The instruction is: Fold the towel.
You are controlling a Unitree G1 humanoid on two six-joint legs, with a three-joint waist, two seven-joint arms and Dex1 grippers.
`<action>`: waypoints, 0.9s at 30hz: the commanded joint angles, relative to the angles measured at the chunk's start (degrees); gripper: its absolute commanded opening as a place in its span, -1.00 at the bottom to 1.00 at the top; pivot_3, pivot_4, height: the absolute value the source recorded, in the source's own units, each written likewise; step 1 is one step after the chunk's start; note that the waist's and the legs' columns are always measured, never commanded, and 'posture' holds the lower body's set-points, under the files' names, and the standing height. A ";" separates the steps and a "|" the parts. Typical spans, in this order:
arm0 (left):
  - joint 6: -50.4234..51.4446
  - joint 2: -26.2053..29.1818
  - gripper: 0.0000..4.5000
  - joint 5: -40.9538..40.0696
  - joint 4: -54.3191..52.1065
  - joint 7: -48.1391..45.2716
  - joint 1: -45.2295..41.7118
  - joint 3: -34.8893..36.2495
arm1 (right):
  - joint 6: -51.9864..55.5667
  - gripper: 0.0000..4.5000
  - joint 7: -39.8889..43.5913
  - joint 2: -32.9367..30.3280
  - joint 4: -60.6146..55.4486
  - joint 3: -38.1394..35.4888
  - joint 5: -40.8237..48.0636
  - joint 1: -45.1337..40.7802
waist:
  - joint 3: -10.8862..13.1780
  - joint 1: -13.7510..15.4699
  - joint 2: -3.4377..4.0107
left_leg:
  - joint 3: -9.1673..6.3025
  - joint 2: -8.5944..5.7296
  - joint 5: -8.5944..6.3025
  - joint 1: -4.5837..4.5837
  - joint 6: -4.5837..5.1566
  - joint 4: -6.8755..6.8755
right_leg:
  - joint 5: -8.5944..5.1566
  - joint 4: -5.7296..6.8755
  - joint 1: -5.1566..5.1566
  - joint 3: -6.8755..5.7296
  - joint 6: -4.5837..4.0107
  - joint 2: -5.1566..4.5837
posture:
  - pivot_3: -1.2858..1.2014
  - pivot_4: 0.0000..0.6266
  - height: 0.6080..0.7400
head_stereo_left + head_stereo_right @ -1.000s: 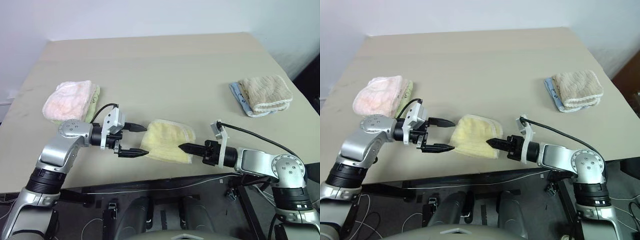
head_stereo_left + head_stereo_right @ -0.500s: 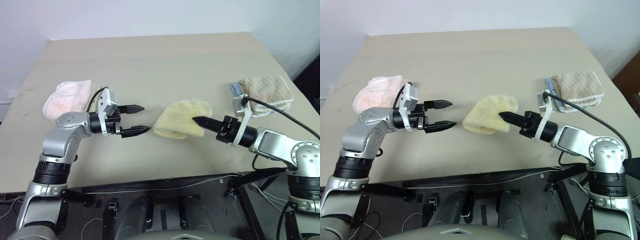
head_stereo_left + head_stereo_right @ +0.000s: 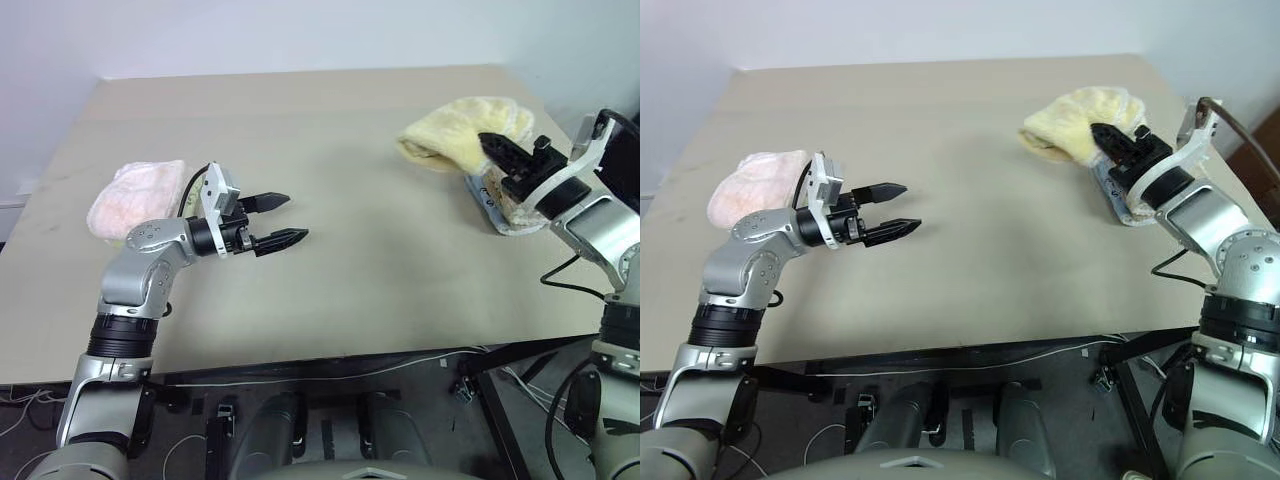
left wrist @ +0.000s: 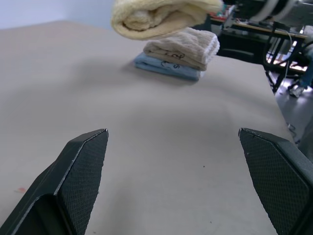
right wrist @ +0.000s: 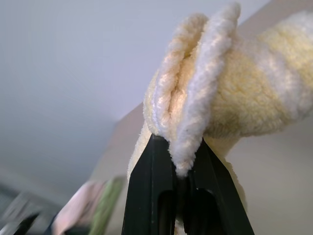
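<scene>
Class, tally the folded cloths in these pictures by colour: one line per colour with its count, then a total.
Pale yellow towel, held off the table by the right gripper: 1
Pink towel: 1
Green cloth beside the pink towel: 1
Beige-brown towel: 1
Light blue cloth under the beige-brown towel: 1
Total: 5

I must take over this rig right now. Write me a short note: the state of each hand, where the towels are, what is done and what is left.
Left hand: open, holding nothing, above the table.
Right hand: shut on the yellow towel, holding it folded in the air by the beige towel, which lies on a blue one.
Pink towel: at the table's left side.
Done: yellow towel folded.
Left: probably set it on the stack, then release.
</scene>
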 commanded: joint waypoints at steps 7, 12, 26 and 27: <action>-1.37 2.63 1.00 2.70 -0.75 -2.60 0.47 -2.10 | -9.96 -0.99 3.06 -2.26 9.07 -9.41 -13.16 -5.90 | 0.04 -0.04 0.08 | 0.01 -0.01 0.00 0.00 0.00 -0.02 | 0.02 0.01 -0.01 0.00 0.02 0.00 | 0.03 -0.52 1.00; -1.01 2.37 1.00 2.71 -0.56 -2.67 0.31 -2.24 | -9.05 -0.99 5.05 -2.06 9.93 -10.33 -16.53 -6.14 | 0.04 -0.18 0.09 | 0.02 -0.01 0.00 0.01 0.00 -0.02 | 0.02 0.03 -0.01 0.01 0.03 0.00 | 0.03 -0.52 1.00; -2.41 1.49 1.00 3.35 1.22 -3.19 1.14 -1.78 | -10.45 -0.99 4.03 1.81 7.49 -12.73 -23.49 1.77 | 0.06 -0.18 0.14 | 0.02 -0.03 0.00 0.03 0.00 -0.02 | 0.04 0.07 -0.01 0.02 0.05 -0.01 | 0.03 -0.52 1.00; -2.33 1.26 1.00 3.20 1.17 -3.18 1.19 -1.73 | -10.65 -0.99 3.55 2.06 8.34 -13.06 -24.03 1.79 | 0.05 -0.15 0.14 | 0.02 -0.02 0.00 0.03 0.00 -0.02 | 0.04 0.07 -0.01 0.02 0.07 -0.01 | 0.03 -0.52 1.00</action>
